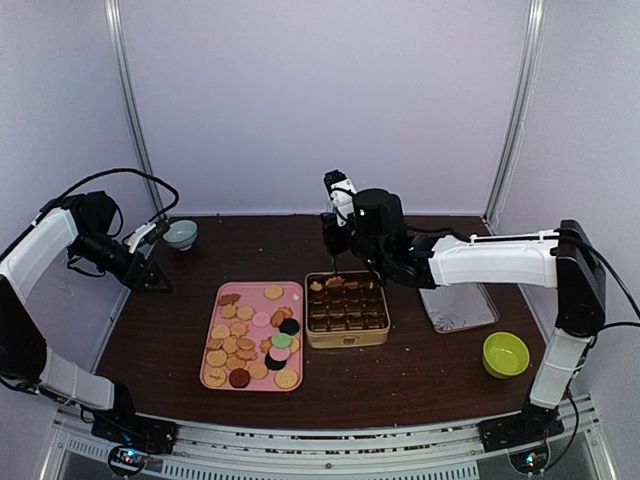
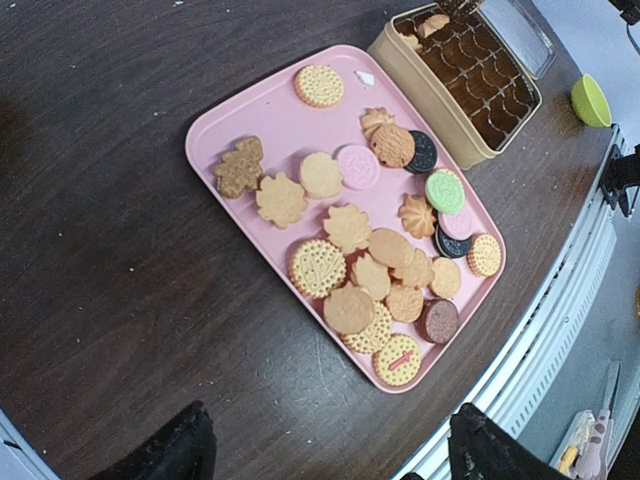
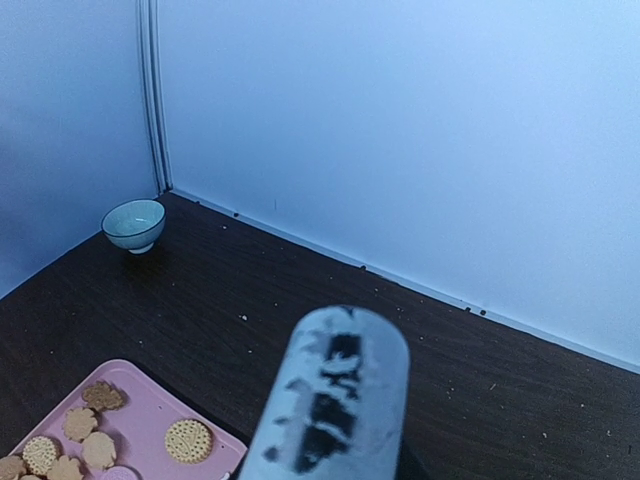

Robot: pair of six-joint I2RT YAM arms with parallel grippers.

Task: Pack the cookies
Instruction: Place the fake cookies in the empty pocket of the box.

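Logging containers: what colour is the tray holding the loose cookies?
The tray is pink, clearest in the left wrist view.

The cookies (image 1: 245, 343) are spread flat on a pink tray (image 2: 260, 110), some overlapping. Most are tan, and dark, pink and green ones are gathered toward 3 o'clock. A few are seen in the tin (image 1: 347, 341), at its 11 o'clock corner.

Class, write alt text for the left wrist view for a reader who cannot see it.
A pink tray of many small cookies, mostly tan, a few dark, pink or green, lies on a dark table. A tan box with grid compartments stands beside it at upper right.
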